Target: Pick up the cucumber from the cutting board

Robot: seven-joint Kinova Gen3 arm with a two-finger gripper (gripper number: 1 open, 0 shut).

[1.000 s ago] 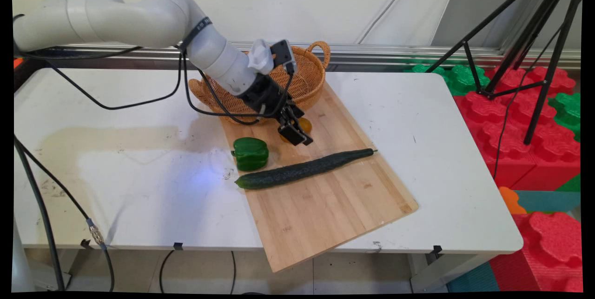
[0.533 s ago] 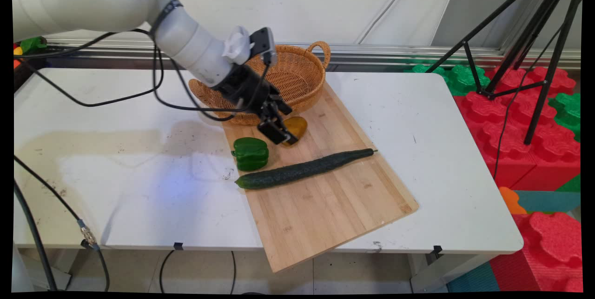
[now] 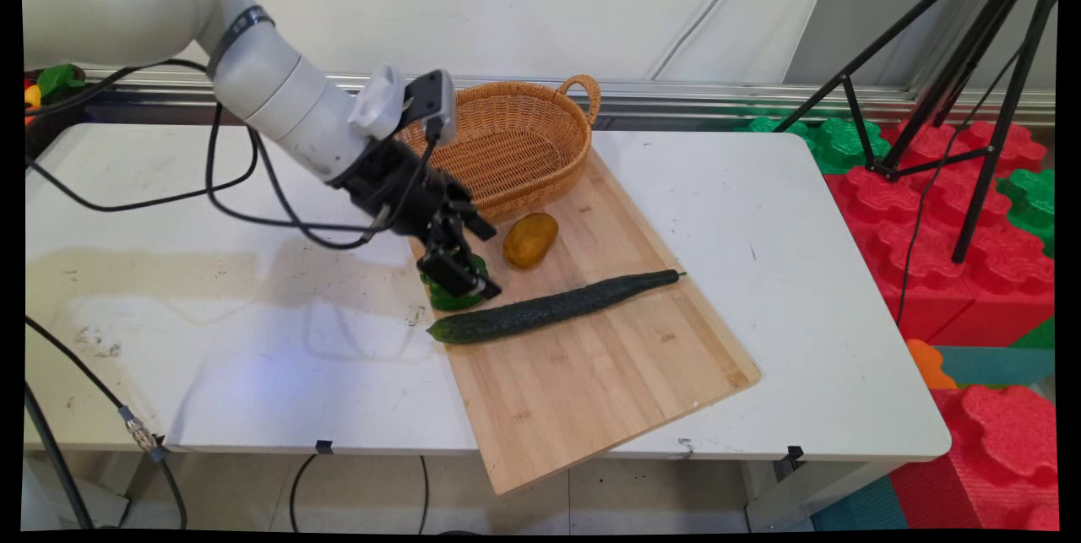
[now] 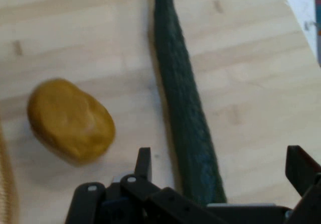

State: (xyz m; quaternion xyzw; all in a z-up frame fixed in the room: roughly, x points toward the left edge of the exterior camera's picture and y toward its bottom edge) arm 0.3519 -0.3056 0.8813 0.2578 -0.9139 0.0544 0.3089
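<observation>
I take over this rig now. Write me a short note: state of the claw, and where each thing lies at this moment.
Claw: open, holds nothing, low over the green pepper at the cutting board's left edge.
Potato: lies free on the board, just in front of the wicker basket.
Cucumber: lies across the board's middle, untouched.
Basket: at the board's far end; nothing shows inside.
All stand on the white table.

Dk green cucumber (image 3: pixel 553 308), yellow-brown potato (image 3: pixel 530 240), green pepper (image 3: pixel 446 298), blk gripper (image 3: pixel 469 276)
</observation>
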